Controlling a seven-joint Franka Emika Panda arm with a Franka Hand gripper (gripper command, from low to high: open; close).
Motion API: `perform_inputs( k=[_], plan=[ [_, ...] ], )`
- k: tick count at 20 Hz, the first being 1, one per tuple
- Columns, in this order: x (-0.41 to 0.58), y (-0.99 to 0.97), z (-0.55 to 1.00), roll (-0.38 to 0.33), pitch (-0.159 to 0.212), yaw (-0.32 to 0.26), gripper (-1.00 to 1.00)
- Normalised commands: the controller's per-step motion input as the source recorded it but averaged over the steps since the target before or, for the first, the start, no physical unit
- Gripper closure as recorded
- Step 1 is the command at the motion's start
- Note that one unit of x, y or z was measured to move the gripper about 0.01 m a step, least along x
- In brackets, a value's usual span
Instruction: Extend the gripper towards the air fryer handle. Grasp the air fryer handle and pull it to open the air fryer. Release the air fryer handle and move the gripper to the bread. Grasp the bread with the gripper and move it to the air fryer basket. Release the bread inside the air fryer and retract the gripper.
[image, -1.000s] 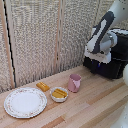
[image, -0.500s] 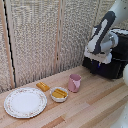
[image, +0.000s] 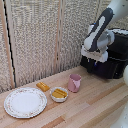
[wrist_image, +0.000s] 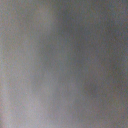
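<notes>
The air fryer (image: 111, 54), a big glossy black box with rounded edges, stands on the wooden table (image: 95, 107) at the exterior view's right. The white gripper (image: 95, 56) hangs right against its front; whether the fingers are spread or closed, I cannot tell. The small golden bread (image: 42, 86) lies well apart, beside the plate (image: 25, 102). The wrist view is only grey blur.

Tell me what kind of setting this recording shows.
Probably a mock kitchen counter: a wooden table with a black air fryer, a floral plate, a pink cup, and woven screens behind.
</notes>
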Motion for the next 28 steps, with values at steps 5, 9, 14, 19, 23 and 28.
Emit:
perform_inputs(
  k=[5,9,14,19,23,28],
  plan=[
    [-0.029,0.88,-0.11,-0.028,-0.005,0.019,1.0],
    [-0.162,0.83,-0.07,0.0,0.006,0.034,1.0],
    [0.099,0.84,-0.13,-0.04,0.0,-0.003,1.0],
    [0.146,0.42,-0.16,-0.067,-0.018,-0.005,1.0],
    [-0.009,0.26,0.0,-0.029,-0.016,-0.002,1.0],
    [0.004,0.22,0.16,-0.018,0.019,0.01,-1.0]
  ],
)
